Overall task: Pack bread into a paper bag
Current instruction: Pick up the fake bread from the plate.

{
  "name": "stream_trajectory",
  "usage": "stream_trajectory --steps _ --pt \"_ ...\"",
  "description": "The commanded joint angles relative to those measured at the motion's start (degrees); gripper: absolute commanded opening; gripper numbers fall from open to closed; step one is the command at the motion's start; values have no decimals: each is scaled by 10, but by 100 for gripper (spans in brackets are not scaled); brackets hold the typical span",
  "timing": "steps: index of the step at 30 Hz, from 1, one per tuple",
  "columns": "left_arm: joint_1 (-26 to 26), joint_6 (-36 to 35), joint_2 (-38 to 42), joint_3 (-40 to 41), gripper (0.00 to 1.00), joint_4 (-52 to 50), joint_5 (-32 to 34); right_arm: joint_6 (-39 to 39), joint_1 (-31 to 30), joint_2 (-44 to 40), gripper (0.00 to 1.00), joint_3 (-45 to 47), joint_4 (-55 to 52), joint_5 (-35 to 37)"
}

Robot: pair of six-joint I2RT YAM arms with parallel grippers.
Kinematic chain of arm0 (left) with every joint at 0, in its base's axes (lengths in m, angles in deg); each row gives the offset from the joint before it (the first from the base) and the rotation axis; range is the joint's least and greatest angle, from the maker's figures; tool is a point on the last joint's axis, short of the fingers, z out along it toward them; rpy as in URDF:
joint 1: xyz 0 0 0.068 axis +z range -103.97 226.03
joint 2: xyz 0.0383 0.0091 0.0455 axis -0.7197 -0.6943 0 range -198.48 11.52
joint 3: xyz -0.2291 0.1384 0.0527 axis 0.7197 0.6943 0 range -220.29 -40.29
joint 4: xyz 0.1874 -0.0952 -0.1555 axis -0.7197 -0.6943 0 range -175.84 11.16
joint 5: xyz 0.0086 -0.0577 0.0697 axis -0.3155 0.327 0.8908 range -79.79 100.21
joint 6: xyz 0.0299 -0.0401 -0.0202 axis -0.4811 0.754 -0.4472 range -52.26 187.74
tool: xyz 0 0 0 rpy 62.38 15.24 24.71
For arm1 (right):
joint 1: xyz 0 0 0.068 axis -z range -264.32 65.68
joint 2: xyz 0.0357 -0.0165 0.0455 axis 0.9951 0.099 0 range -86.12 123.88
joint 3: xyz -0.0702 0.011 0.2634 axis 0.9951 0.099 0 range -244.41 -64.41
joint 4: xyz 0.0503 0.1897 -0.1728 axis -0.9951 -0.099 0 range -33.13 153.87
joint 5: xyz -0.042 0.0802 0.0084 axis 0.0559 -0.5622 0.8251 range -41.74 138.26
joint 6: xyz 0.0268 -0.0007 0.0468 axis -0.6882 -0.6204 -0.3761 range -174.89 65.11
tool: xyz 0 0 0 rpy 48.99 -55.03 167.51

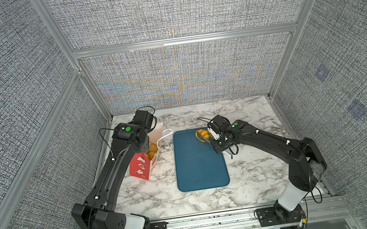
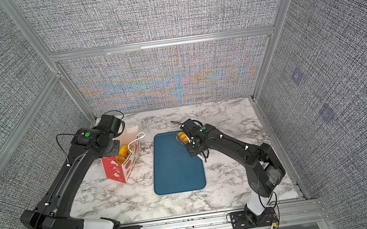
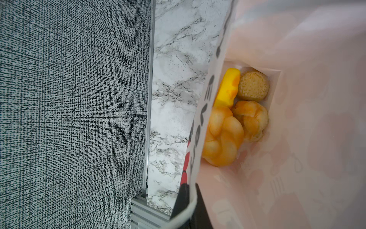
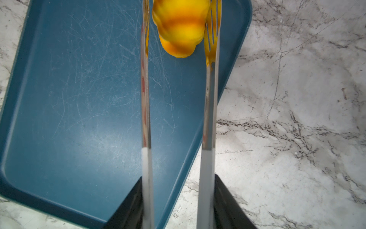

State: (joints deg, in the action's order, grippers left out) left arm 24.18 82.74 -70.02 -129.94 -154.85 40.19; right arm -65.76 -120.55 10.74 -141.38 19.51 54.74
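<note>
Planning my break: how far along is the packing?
Done: at least four pastries lie in the bag, which the left gripper holds by its rim. In hand: the right gripper's tongs are open around the only pastry outside it, over the tray. Left: grip it and drop it in.

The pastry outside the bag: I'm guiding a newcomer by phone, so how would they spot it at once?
Find the blue tray on the marble table. At its far corner on the right arm's side, tongs in the right gripper are open around a yellow-orange pastry. It alone is outside the red paper bag.
</note>
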Motion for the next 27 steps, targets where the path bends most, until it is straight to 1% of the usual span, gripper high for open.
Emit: stream_trajectory --steps 1,11,25,27 --pt "1 -2 -1 -1 2 2 -1 -6 0 3 51 0 13 -9" --pt "2 -2 -2 -2 2 3 -2 -6 -1 9 50 0 17 -16" --pt "2 -2 -6 -8 2 3 -4 -1 0 20 39 -3 13 -21" --pt "2 -2 -6 -9 2 3 -4 -1 0 23 36 -4 13 -22"
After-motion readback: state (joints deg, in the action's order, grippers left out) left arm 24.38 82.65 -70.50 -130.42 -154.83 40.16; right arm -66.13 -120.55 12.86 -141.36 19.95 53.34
